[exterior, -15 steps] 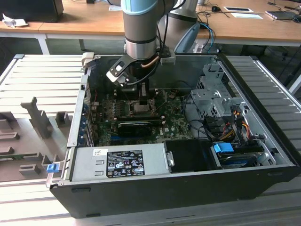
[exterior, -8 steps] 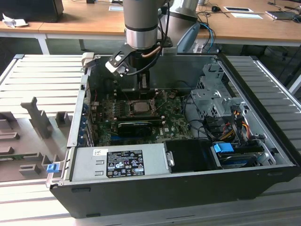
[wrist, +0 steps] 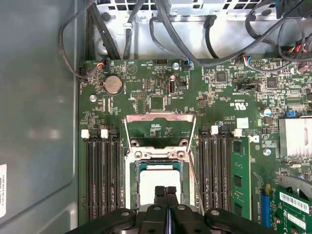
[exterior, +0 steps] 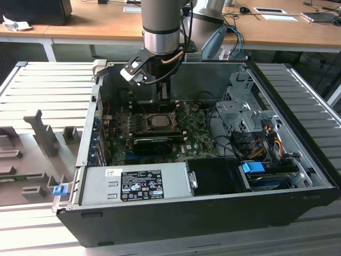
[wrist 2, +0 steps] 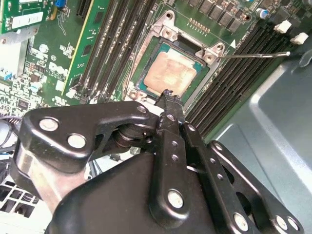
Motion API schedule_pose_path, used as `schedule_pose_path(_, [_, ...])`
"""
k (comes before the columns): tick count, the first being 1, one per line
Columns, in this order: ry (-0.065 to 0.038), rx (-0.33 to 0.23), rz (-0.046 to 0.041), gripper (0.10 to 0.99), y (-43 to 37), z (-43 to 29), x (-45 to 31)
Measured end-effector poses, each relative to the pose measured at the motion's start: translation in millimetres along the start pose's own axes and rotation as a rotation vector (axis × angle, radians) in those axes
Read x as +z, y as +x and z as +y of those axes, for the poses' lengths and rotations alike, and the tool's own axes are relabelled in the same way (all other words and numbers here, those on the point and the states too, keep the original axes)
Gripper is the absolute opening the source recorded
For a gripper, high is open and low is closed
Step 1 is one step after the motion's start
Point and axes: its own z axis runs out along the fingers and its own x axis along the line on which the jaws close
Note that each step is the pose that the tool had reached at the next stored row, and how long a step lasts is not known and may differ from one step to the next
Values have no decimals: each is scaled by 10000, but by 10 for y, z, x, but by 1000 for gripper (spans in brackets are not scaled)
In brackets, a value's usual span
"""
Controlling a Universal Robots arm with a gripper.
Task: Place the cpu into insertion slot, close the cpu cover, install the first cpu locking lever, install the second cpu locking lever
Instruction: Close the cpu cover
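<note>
The gripper (wrist: 165,191), fingers pressed together and holding nothing, points straight down at one edge of the cpu (wrist 2: 170,73), which lies flat in the green motherboard's (wrist: 146,87) insertion slot (wrist 2: 191,45), the cpu cover (wrist: 158,155) standing open, one thin locking lever (wrist 2: 253,54) jutting free.

Bright, even light (soft shadows)
</note>
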Motion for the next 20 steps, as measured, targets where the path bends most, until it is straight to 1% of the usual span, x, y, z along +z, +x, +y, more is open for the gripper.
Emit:
schedule_pose_path(2, [0,2,0,106,0,0,0])
schedule_pose_path(5, [1,-1,-6,106,2,41,-1])
schedule_pose_path(12, [-1,-1,-13,106,8,47,-82])
schedule_pose_path(15, [0,0,-13,106,9,53,-85])
schedule_pose_path(17, [1,-1,-15,106,9,70,-84])
schedule_pose_path(18, [0,-1,-14,106,10,95,-82])
schedule_pose_path(20, [0,-1,-13,106,10,121,-80])
